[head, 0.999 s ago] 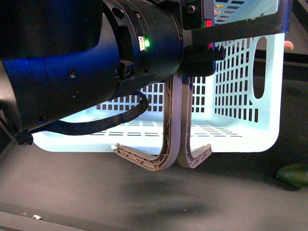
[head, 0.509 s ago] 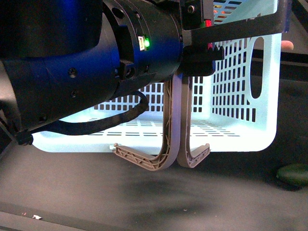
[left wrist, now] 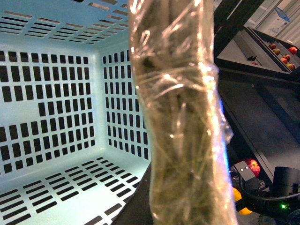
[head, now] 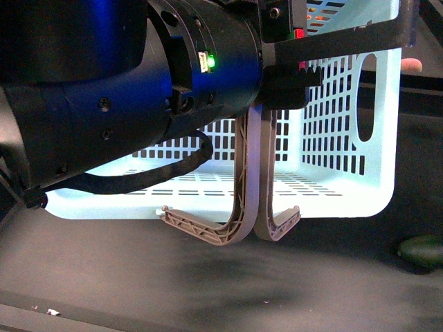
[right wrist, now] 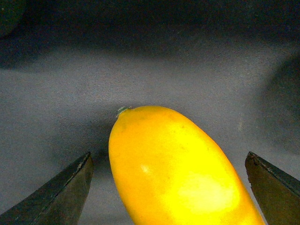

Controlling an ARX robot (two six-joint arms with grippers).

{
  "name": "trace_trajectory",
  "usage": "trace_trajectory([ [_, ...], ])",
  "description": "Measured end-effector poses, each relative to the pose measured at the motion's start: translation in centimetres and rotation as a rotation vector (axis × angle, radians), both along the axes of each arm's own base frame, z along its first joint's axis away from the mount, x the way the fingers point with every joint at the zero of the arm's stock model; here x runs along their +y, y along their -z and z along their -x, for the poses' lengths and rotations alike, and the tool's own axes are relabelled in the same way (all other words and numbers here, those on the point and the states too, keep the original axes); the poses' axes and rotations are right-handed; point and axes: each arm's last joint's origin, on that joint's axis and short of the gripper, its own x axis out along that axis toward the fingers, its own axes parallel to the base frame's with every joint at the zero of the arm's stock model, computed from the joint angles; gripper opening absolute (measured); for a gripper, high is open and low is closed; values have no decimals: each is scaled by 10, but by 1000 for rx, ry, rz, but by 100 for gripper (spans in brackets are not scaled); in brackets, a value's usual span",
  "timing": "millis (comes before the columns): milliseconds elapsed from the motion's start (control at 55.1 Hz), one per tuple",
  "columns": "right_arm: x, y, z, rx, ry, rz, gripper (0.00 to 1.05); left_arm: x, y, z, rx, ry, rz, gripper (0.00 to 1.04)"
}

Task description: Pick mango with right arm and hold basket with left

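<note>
Over the last second the basket (head: 346, 194) has drifted a touch toward 9 o'clock in my front view, right wall creeping in, with the left gripper (head: 280, 84) looking clamped on its handles (head: 248, 200), so I'd say the hold half is done and just settling. Right gripper (right wrist: 164, 187) has its jaws wide open either side of the mango (right wrist: 178, 173), touching nothing, fruit lying on the dark tabletop (right wrist: 197, 65). Calling the gripper's reach 12, its long axis runs roughly 11 to 5, pointed stem tip at 11 away from the wrist
</note>
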Motion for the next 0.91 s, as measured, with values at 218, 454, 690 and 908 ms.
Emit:
trace_trajectory([
  [218, -1, 11, -1, 22, -4, 9, 96, 0, 0, 0, 0, 1, 0, 5],
  [454, -2, 13, 2, 30, 3, 9, 79, 0, 0, 0, 0, 1, 0, 5],
  [690, 3, 7, 9, 25, 0, -20, 60, 0, 0, 0, 0, 0, 0, 5],
  [908, 11, -31, 4, -73, -7, -64, 59, 0, 0, 0, 0, 1, 0, 5],
])
